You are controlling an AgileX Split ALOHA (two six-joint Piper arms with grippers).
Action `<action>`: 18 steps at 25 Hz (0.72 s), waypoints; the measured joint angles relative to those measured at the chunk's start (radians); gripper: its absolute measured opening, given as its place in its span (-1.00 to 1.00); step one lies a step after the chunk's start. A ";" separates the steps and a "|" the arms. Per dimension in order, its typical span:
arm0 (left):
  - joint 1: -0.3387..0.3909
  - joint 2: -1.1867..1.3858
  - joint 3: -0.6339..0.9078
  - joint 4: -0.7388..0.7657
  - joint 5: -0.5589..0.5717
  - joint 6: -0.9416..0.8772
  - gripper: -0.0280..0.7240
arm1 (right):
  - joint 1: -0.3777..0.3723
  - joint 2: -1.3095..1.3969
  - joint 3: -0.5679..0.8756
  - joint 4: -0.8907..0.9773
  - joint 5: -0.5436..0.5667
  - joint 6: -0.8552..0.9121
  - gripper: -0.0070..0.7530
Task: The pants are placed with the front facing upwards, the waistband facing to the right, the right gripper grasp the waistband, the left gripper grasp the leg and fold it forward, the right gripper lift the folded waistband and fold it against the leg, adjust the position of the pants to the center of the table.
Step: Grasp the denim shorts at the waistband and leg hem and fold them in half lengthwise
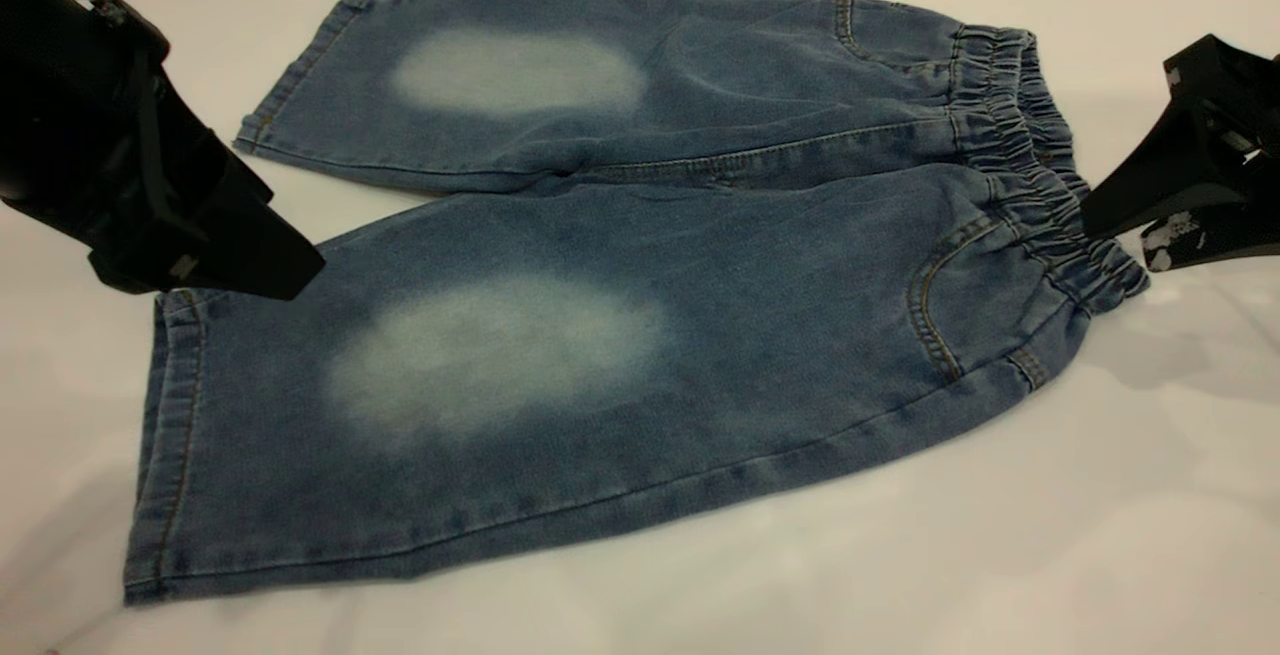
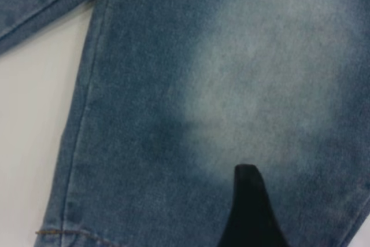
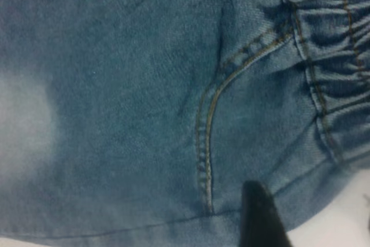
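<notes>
Pants spread flat on the table, both grippers at their ends

The pants (image 1: pixel 620 315) lie front-up on the table (image 1: pixel 1000 555), waistband (image 1: pixel 1040 185) rightward. The left gripper (image 1: pixel 250 265) hovers at the near leg's hem, the right gripper (image 1: pixel 1120 215) beside the waistband; whether either is open can't be told.

Left gripper (image 2: pixel 251 212) fingertip over pants (image 2: pixel 173 85)

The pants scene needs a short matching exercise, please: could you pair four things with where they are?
Things:
1. waistband
2. left claw
3. right claw
4. pale oval patches

Places:
A. at the near leg's hem, exterior view's left
B. one on each leg of the pants
C. beside the gathered end, over the table
D. the pants' right-hand end

Pairs: 1-D, 2-A, 3-C, 4-B
</notes>
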 joint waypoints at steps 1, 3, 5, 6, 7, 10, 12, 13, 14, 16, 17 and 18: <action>0.000 0.000 0.000 0.000 0.002 -0.002 0.28 | 0.000 0.000 0.000 0.000 0.000 -0.009 -0.01; 0.000 -0.001 0.000 0.000 0.002 -0.002 0.28 | 0.000 0.000 0.000 0.014 0.014 -0.041 0.18; 0.000 -0.001 0.000 0.000 0.004 -0.003 0.28 | 0.000 0.000 0.000 0.040 0.027 -0.061 0.37; 0.000 -0.001 0.000 -0.001 0.004 -0.004 0.28 | 0.000 0.000 0.000 0.056 0.024 -0.060 0.48; 0.000 -0.001 0.000 -0.002 0.004 -0.004 0.28 | 0.000 0.001 0.000 0.073 0.022 -0.048 0.56; 0.000 -0.001 0.000 -0.002 0.004 -0.004 0.28 | 0.000 0.012 0.000 0.097 0.010 0.004 0.71; 0.000 -0.001 0.000 -0.005 0.005 -0.004 0.28 | -0.001 0.034 0.000 0.097 -0.029 0.012 0.71; 0.000 -0.001 0.000 -0.005 0.006 -0.004 0.28 | -0.001 0.049 0.000 0.097 -0.049 0.012 0.71; 0.000 -0.001 0.000 -0.006 0.006 -0.004 0.28 | -0.001 0.063 0.000 0.101 -0.058 0.012 0.70; 0.000 -0.001 0.000 -0.006 0.006 -0.004 0.28 | -0.001 0.099 -0.012 0.104 -0.055 0.012 0.67; 0.000 -0.002 0.000 -0.006 0.006 -0.004 0.28 | -0.002 0.114 -0.021 0.103 -0.053 0.012 0.65; 0.000 -0.002 0.000 -0.007 0.006 -0.004 0.28 | -0.008 0.133 -0.030 0.102 -0.051 0.013 0.63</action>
